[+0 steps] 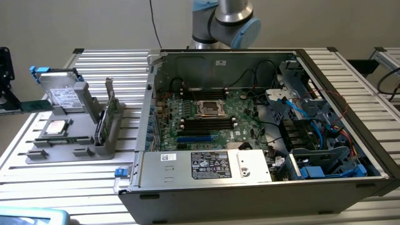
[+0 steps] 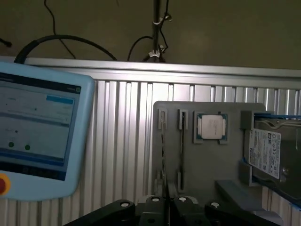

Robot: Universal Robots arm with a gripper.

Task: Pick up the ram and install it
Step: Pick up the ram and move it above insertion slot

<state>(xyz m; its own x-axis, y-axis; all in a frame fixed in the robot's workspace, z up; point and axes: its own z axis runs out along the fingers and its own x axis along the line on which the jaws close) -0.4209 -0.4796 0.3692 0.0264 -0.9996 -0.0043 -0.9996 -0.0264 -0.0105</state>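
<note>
Gray tray (image 1: 69, 152) on ribbed table (image 1: 56, 187) holds ram (image 1: 100, 125) edge-up, long axis level; pincer (image 2: 167, 203) closed.

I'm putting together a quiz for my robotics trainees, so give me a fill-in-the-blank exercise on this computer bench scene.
1. The gray tray sits on the exterior view's ____ of the open computer case.
2. The claw is ____, with a RAM stick in it.
3. The touchscreen pendant has a light ____ casing.
Missing words: left; shut; blue.
</note>
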